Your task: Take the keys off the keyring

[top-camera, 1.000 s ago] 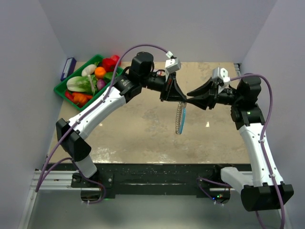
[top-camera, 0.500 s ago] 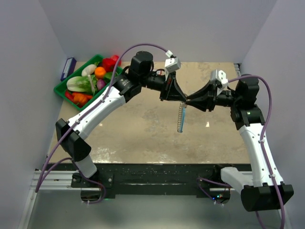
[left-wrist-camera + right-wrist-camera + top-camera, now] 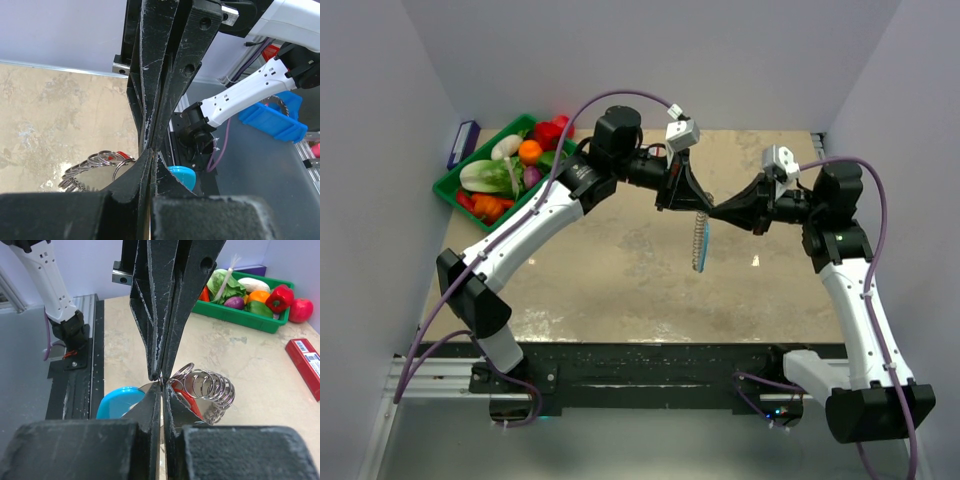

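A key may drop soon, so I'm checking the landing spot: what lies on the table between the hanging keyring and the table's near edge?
Nothing: the top view shows bare, stained tabletop from under the keyring to the near edge.
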Controlling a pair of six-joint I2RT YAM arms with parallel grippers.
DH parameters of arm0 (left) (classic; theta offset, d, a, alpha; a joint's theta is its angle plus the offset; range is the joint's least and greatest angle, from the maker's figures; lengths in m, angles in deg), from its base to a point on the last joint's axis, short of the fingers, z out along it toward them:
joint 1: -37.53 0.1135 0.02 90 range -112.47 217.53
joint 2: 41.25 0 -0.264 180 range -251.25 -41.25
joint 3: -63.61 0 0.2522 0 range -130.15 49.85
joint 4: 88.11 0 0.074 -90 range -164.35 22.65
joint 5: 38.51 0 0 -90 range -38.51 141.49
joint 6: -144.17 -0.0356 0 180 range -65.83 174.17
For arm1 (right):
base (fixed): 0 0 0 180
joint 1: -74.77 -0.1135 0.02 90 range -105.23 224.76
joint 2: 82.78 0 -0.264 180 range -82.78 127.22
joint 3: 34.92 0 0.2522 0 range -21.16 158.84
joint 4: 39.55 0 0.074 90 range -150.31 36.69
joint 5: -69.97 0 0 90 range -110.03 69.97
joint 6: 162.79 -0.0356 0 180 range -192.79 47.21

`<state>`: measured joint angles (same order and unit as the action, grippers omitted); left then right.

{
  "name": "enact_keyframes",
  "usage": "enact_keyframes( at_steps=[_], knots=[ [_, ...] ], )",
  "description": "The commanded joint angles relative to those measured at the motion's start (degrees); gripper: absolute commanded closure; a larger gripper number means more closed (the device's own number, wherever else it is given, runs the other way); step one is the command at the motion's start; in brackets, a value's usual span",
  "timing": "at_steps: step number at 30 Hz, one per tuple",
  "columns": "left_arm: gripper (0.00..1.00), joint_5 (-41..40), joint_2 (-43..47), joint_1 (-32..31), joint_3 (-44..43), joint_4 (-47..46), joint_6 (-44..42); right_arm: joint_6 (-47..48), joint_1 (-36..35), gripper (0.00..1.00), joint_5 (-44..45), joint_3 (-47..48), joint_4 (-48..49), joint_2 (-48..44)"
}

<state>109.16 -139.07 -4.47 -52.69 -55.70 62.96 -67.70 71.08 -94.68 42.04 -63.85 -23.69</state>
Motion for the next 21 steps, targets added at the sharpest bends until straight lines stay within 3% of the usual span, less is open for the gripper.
enact_keyframes(
  at_steps=[1, 4, 11, 21],
  knots=[
    [1.0, 1.3, -0.6, -1.0, -2.8, -2.0, 0.0, -3.5, -0.7, 1.0, -2.3, -0.6, 5.0, -0.2],
    [1.0, 1.1, -0.6, -1.0, -2.8, -1.9, -0.4, -4.2, -0.7, 1.0, -1.1, 0.1, 5.4, -0.2],
    [0.98, 0.1, 0.3, -1.0, -2.0, -0.5, -2.1, 4.5, -0.7, 1.0, 7.6, 7.4, -9.2, -0.4],
    [1.0, -0.5, 0.9, -1.0, -1.0, 0.2, -3.1, 10.4, -0.7, 1.0, 12.4, 13.0, -17.3, -0.8]
  ],
)
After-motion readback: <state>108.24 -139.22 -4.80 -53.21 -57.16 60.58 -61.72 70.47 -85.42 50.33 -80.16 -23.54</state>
